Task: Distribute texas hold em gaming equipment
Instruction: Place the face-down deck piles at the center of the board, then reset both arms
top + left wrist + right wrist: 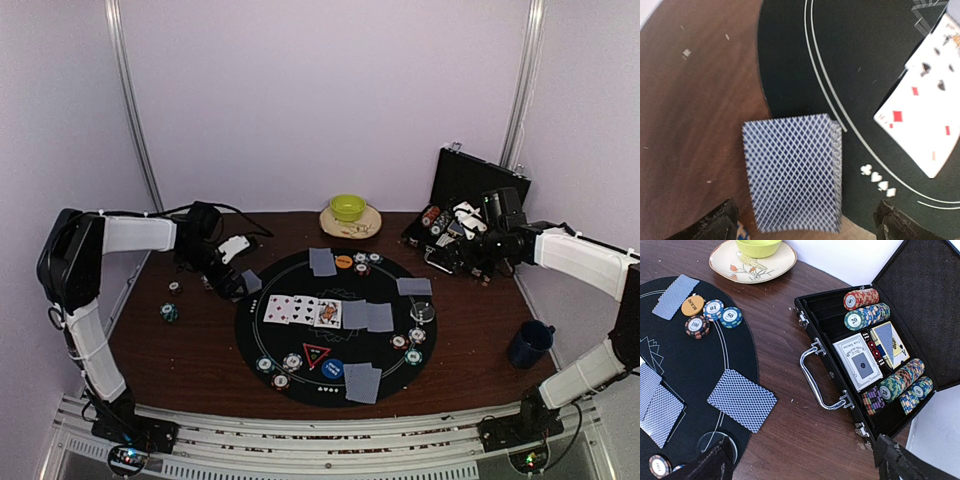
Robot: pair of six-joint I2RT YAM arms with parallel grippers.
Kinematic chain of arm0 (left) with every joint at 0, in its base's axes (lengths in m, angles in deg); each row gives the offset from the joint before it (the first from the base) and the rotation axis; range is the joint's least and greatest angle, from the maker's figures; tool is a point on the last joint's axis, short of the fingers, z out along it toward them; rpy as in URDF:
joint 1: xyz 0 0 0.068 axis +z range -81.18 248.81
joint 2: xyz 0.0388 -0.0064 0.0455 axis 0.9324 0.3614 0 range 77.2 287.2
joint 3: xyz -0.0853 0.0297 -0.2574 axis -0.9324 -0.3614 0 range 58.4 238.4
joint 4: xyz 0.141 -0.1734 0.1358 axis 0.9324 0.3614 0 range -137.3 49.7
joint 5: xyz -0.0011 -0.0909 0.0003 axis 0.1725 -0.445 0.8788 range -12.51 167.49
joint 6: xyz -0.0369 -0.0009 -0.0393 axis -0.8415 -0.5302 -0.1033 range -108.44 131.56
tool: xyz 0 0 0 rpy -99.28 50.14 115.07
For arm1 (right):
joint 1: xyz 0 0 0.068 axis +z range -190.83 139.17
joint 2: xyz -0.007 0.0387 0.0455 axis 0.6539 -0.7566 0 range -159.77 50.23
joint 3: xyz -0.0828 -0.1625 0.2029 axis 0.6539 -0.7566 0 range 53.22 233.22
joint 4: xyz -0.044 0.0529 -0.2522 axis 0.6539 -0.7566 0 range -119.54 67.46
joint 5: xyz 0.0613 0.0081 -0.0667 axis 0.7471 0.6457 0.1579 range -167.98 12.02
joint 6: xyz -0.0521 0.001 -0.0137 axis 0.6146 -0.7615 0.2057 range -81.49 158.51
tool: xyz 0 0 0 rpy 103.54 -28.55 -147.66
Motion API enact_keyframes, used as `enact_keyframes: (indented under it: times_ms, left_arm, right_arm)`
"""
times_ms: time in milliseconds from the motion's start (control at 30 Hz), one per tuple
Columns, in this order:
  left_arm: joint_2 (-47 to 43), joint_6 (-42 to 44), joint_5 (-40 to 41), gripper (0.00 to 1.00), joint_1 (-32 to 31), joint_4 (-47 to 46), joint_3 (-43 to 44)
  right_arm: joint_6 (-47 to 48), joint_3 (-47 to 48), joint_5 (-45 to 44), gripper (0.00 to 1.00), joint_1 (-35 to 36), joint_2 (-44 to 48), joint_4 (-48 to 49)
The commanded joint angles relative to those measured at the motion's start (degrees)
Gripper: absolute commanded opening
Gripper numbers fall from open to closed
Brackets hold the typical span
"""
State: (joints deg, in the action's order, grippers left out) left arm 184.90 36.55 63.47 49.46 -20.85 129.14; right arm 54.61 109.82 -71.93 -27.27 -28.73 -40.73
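Hovering low over the stack of blue-backed playing cards (792,172), the left tool (807,220) has its fingers (720,222) spread wide on either side of the stack's near end, pinching nothing. The stack lies face down across the left edge of the black round mat (790,60), partly on felt and partly on the brown wooden surface (700,110), near the row of face-up cards (920,125). Its right side looks slightly fanned, and it sits on uneven ground. A finger dragging on the way up could likely skim off the top cards and scatter them.

The right tool (802,460), also spread and empty, hangs between some face-down cards (742,399) and the open chip case (930,290). A low sweep might shove those cards or snag the handle (815,375).
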Motion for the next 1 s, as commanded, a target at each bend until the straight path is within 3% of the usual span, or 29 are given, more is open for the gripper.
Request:
enact_keyframes:
  times_ms: [0,300,567,667,767,967]
  left_arm:
    - [-7.3,1.1,-3.1,0.98,-0.3,2.3,3.8]
    - [-21.6,-1.3,4.7,0.98,5.2,0.8,0.5]
    - [-39.4,-3.4,5.3,0.98,16.8,-6.5,-14.9]
    - [-48.2,-5.2,9.7,0.98,17.3,-10.4,-21.9]
    - [-58.1,-6.1,9.3,0.98,17.4,-11.8,-27.8]
    - [-74.6,-9.7,12.5,0.98,17.4,-15.8,-37.9]
  right_arm:
    - [-2.4,-0.4,-0.5,1.0,-0.2,1.3,1.2]
    - [-5.7,1.9,-3.3,1.0,-0.9,7.6,-0.1]
    - [-7.9,-5.1,-11.7,1.0,-1.4,25.9,0.4]
    - [-9.4,-8.2,-10.2,1.0,-1.4,34.1,-0.7]
    - [-9.8,-12.3,-8.7,1.0,-1.5,40.8,0.3]
    - [-10.5,-18.9,-8.8,1.0,-1.5,47.8,4.8]
